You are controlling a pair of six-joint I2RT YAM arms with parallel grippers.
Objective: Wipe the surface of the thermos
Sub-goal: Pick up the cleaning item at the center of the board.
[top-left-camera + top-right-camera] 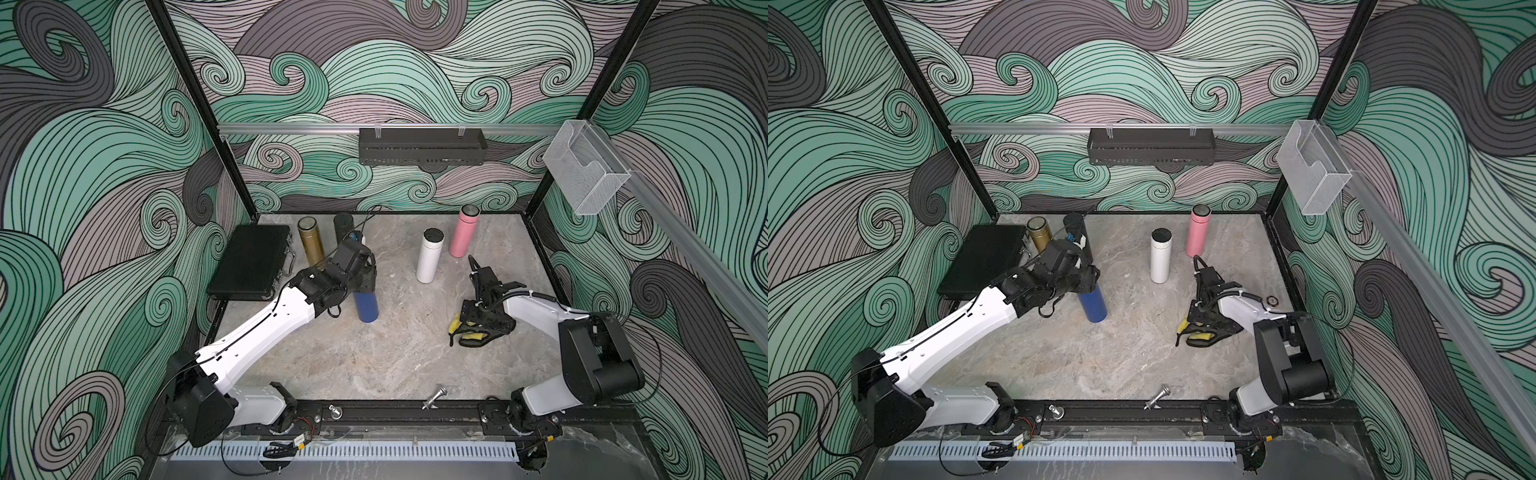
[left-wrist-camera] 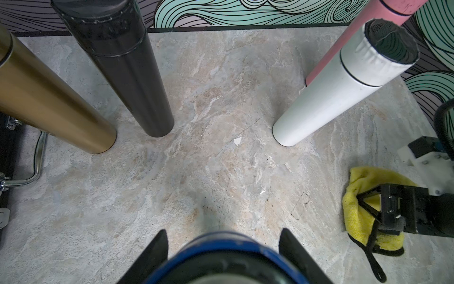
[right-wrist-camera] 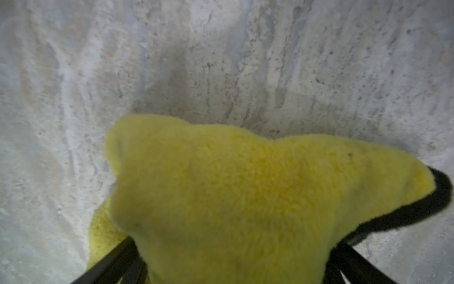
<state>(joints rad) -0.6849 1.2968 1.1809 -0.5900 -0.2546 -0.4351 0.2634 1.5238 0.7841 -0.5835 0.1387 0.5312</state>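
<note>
The fingers point(image 2: 157, 248) of the left gripper point(image 2: 224, 233) pinch the blue thermos point(image 1: 366, 307), one on each side of its top. That way it stands up on the table point(image 1: 374, 365) and should not tip or roll when it gets rubbed. The fingers point(image 3: 115, 258) of the right gripper point(image 3: 235, 246) are spread wide. The yellow cloth point(image 3: 245, 191) is bunched up between them and lies on the table. I think they are down there to grab the cloth next. The thermos is well apart from those fingers, so the wiping is not yet begun.
</note>
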